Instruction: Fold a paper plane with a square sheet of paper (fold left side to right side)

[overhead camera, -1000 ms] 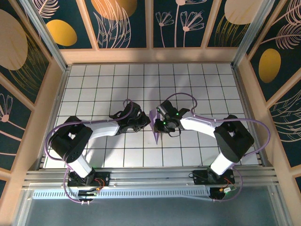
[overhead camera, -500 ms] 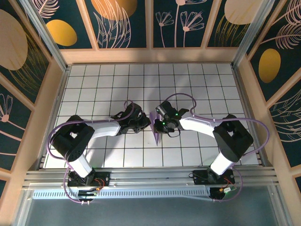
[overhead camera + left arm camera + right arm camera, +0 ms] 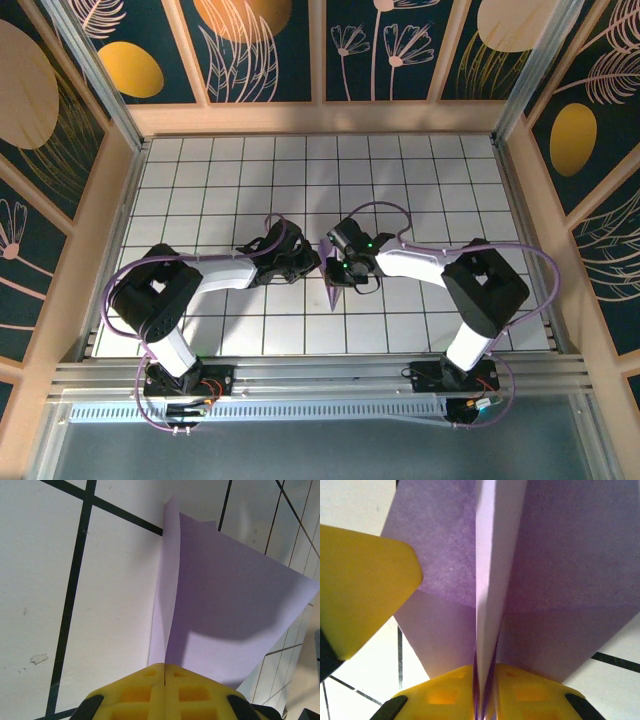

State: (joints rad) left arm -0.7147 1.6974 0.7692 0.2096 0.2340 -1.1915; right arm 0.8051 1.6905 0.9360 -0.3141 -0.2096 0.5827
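Observation:
The lavender square sheet of paper (image 3: 331,278) is folded into a slim pointed paper plane shape and stands on its edge at the middle of the white grid table (image 3: 240,170), point toward the near edge. My right gripper (image 3: 340,268) is part open around it from the right. In the right wrist view the folded layers (image 3: 560,580) run down between the yellow fingers (image 3: 445,695) of that gripper (image 3: 485,680). My left gripper (image 3: 312,262) is shut just left of the paper. Its joined tips (image 3: 165,666) stop short of the centre crease of the paper (image 3: 225,605), and its yellow fingertips (image 3: 365,590) overlap the left wing.
Wooden walls with dark floral panels (image 3: 320,50) enclose the table on three sides. An aluminium rail (image 3: 320,375) with both arm bases runs along the near edge. Purple cables (image 3: 110,300) loop beside each arm. Bare grid tiles lie behind and to both sides of the grippers.
The right gripper has closed a little further around the paper and its arm has swung slightly left. The paper stands narrower. The left gripper has barely moved.

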